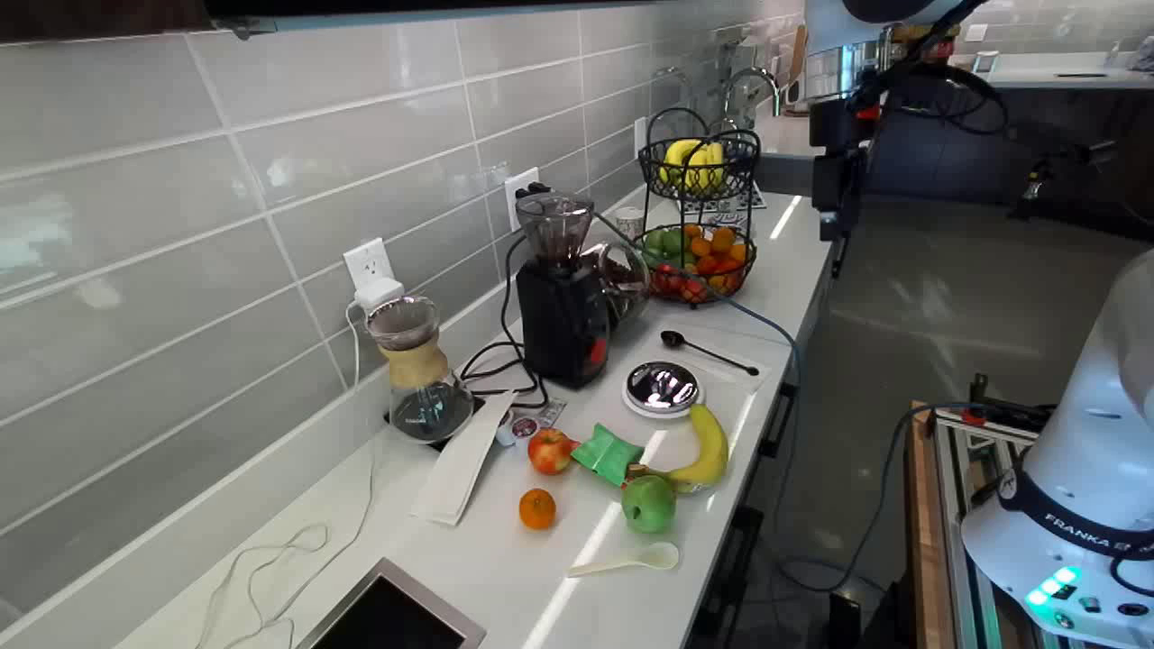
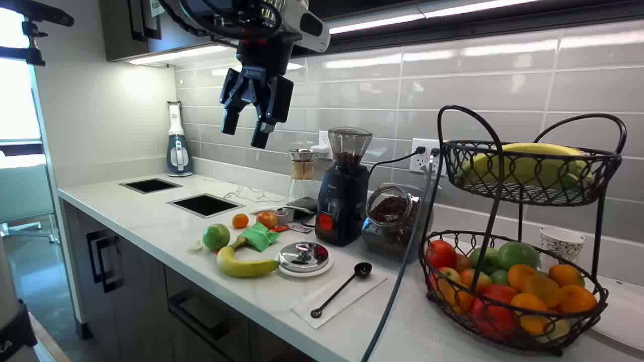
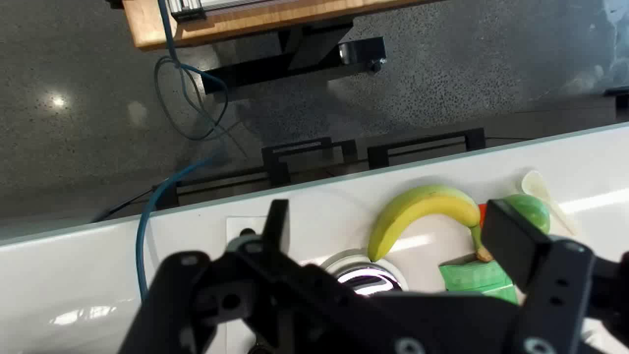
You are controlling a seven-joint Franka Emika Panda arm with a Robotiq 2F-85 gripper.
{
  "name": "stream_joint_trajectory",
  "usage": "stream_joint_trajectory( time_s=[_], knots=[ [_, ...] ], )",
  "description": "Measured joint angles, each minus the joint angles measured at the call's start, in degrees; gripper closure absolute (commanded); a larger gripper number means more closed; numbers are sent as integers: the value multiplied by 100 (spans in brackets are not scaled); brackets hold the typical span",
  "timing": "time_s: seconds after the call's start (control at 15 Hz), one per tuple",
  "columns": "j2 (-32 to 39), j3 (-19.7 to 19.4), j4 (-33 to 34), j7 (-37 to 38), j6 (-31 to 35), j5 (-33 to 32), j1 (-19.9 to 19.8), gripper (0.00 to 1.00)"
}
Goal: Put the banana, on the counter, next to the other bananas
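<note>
The single yellow banana (image 1: 712, 448) lies on the white counter (image 1: 783, 293) near its front edge, and also shows in an exterior view (image 2: 244, 266). Its tip meets the rim of a round silver-topped disc, and its stem lies by a green packet. The other bananas (image 1: 701, 164) sit in the upper tier of a black wire stand, seen too in an exterior view (image 2: 528, 173). My gripper (image 2: 245, 132) is open and empty, high above the counter. In the wrist view, the banana (image 3: 425, 204) shows between the open fingers (image 3: 397, 228), well below them.
The silver disc (image 2: 304, 257), green packet (image 2: 260, 235) and green apple (image 2: 216, 237) surround the banana. A black scoop (image 2: 342, 289), coffee grinder (image 2: 342, 201) and blue cable (image 2: 402, 281) lie towards the wire stand (image 2: 558, 198). Its lower tier holds several fruits.
</note>
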Motion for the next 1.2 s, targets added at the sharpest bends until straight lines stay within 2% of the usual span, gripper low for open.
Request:
stream_joint_trajectory(
  time_s=[0.8,1.0,1.2],
  knots=[
    [-28,77,-88,0,34,-16,-5,0],
    [-199,334,-678,19,447,-104,-3,0],
    [-493,318,-1319,-135,1074,105,9,0]
  ],
)
